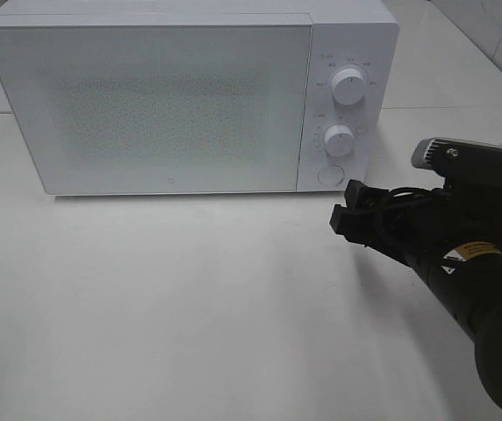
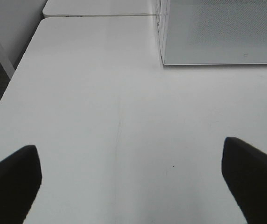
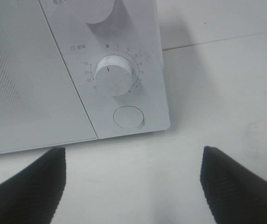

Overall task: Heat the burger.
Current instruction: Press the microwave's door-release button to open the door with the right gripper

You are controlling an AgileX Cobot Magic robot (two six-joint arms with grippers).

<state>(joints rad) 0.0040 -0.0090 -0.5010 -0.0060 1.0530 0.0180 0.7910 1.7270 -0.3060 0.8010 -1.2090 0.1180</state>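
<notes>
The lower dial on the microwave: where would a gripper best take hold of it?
Probably by its round side wall, coming straight from the front. The lower dial is a short cylinder standing out from the microwave, so fingers can pinch opposite sides. The open right gripper faces it.

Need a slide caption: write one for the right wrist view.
Open, empty right end effector hovers before the closed white microwave, facing its lower dial and round button.

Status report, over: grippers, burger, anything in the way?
Left gripper open, empty, over table. Right gripper open, empty, facing microwave's round button. Burger not in view; door shut.
</notes>
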